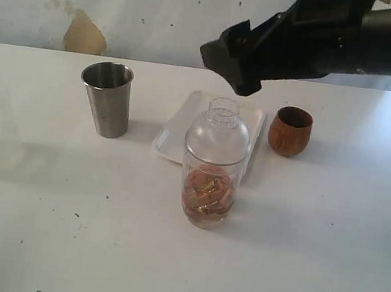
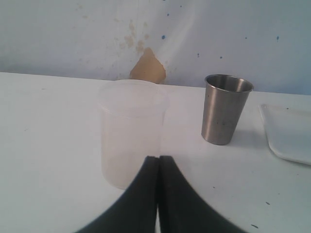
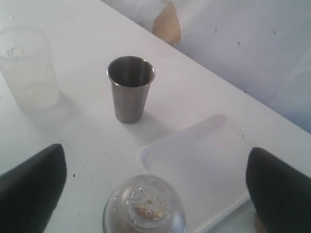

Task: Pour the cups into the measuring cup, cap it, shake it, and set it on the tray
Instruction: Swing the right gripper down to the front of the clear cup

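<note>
White tabletop (image 1: 310, 262) fills most of the exterior view, with a pale, stained wall (image 1: 162, 12) behind it. Across the upper right looms the black right arm. Below it, at centre, lies the tray (image 1: 184, 123), bare. Just in front of the tray's near edge stands the measuring cup (image 1: 212, 170), on the table and not on the tray. Its domed cap is on, and brownish contents sit low inside. The steel tumbler (image 1: 108, 98) stands upright at centre left. The wooden cup (image 1: 290, 131) is upright just right of the tray. A frosted cup (image 2: 131, 131) stands at the far left.

Pouring and capping look done; whether it has been shaken cannot be told. The main risk lies in the pick-up. A grip closing on the smooth dome rather than the body could slip or pull the cap loose. A tall cup nudged near its top could also tip and spill. When it is set down, its base might catch the tray's raised rim.

The right gripper (image 1: 241, 80) hovers above and slightly behind the cap, angled down. Its fingers (image 3: 34, 189) are spread wide to either side and hold nothing. The left gripper (image 2: 159, 167) sits low, facing the frosted cup, fingers pressed together and empty.
</note>
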Robot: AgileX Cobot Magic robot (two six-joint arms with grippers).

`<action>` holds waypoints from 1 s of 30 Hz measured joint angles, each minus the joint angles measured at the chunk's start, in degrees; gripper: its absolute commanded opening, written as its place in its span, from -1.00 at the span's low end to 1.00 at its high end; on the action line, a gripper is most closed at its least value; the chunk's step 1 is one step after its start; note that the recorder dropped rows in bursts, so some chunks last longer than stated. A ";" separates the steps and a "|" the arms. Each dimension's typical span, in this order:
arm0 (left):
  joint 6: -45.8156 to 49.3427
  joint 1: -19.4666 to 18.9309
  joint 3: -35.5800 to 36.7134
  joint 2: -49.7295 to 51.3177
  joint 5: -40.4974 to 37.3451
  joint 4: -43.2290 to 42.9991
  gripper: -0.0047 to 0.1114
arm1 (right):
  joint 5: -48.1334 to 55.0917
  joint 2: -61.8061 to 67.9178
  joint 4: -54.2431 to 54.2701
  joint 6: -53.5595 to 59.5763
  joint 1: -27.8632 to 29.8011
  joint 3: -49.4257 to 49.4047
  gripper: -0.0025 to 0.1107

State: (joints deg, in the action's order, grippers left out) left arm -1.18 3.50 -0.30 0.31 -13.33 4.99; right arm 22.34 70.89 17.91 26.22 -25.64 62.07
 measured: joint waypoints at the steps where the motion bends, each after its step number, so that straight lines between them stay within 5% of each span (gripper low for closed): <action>1: 0.00 0.00 0.00 0.00 0.00 0.00 -0.92 | 0.00 -0.56 0.00 0.00 0.00 0.00 0.69; 8: 0.00 0.00 0.00 0.00 0.00 0.00 -0.92 | 3.33 -2.29 0.33 0.03 0.00 0.00 0.71; 12: 0.00 0.00 0.00 0.00 0.00 0.00 -0.92 | 3.88 -2.29 1.27 1.39 -0.25 0.00 0.91; 30: 0.00 0.00 0.00 0.00 0.00 0.00 -0.92 | -2.89 -4.75 2.74 1.96 -1.90 -7.27 0.90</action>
State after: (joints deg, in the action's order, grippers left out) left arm -1.18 3.50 -0.30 0.31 -13.33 4.99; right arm 19.45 66.15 20.65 28.18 -27.54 54.80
